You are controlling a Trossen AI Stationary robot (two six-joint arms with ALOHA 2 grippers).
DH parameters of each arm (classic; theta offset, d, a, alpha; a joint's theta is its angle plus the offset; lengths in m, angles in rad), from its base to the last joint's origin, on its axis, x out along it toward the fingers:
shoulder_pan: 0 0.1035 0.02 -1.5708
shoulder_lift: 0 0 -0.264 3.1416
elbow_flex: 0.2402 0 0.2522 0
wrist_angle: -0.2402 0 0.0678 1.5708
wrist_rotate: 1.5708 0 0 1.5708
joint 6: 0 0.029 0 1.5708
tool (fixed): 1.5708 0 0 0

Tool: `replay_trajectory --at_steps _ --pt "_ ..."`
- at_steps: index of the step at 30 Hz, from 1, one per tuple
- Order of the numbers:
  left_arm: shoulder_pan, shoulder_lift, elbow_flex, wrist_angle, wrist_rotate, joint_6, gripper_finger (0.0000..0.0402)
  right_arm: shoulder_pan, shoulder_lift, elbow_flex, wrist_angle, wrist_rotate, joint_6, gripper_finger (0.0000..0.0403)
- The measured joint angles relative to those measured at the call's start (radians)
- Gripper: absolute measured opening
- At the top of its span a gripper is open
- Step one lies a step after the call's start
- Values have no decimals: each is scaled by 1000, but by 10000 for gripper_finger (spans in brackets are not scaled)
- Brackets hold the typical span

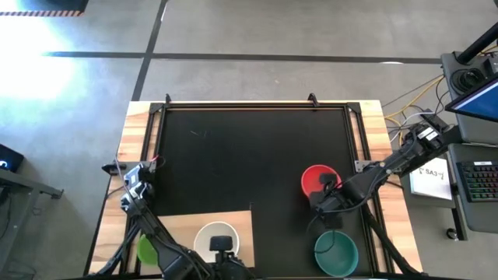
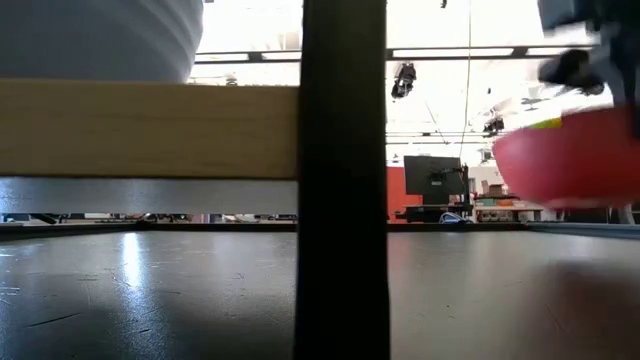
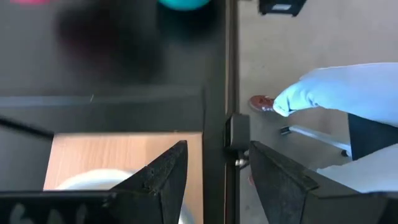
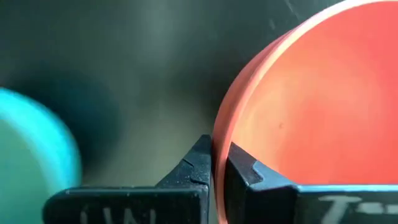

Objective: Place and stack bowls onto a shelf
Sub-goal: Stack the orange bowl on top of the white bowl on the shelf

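Bright ceiling glare, motion-blurred red bowl (image 2: 575, 155).

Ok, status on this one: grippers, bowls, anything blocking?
Right gripper shut on red bowl rim. Left gripper open over white bowl on shelf. Teal bowl waits nearby; path clear.

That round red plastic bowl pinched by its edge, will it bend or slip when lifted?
The round red plastic bowl is probably light, being thin-walled. Its rim looks undeformed in the right gripper, so it is likely fairly stiff. The smooth surface, gripped at one side only, might let it tilt or slip.
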Motion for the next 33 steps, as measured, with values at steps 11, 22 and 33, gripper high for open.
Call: replay_trajectory --at_steps 11,22,33 --pt "23 -2 0 201 -67 327 155 8 0 262 190 -465 -141 8" --pt "48 14 -2 465 -155 673 155 70 7 280 495 -696 -425 8" --pt "108 58 -2 680 -42 856 155 92 84 305 508 -726 -744 8"
